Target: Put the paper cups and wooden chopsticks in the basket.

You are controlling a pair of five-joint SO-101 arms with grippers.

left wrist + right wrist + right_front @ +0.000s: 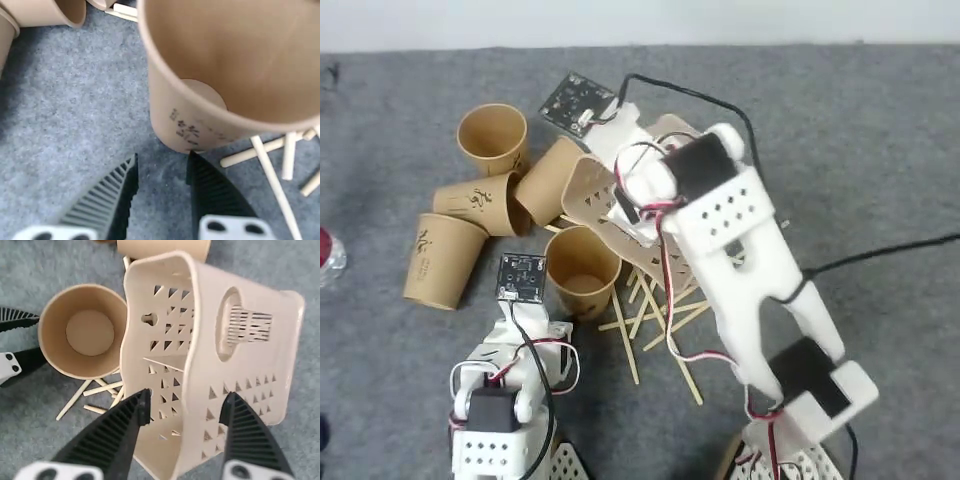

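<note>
— Starting with the left hand (163, 160): what has it got?
— Nothing. Its jaws stand parted, and an upright paper cup (210, 60) sits just ahead of the tips, not between them.
— And the right hand (189, 396)?
— Spread wide, one jaw on either side of the beige basket (200, 355), which lies tipped over. I can't tell whether they touch it.
— The chopsticks?
— The wooden chopsticks (650, 315) lie scattered on the grey table (880, 150), beside that cup and the basket.
— Other cups?
— Three tipped cups (478, 203) lie left of the basket, and a second upright cup (492, 138) stands beyond them.
</note>
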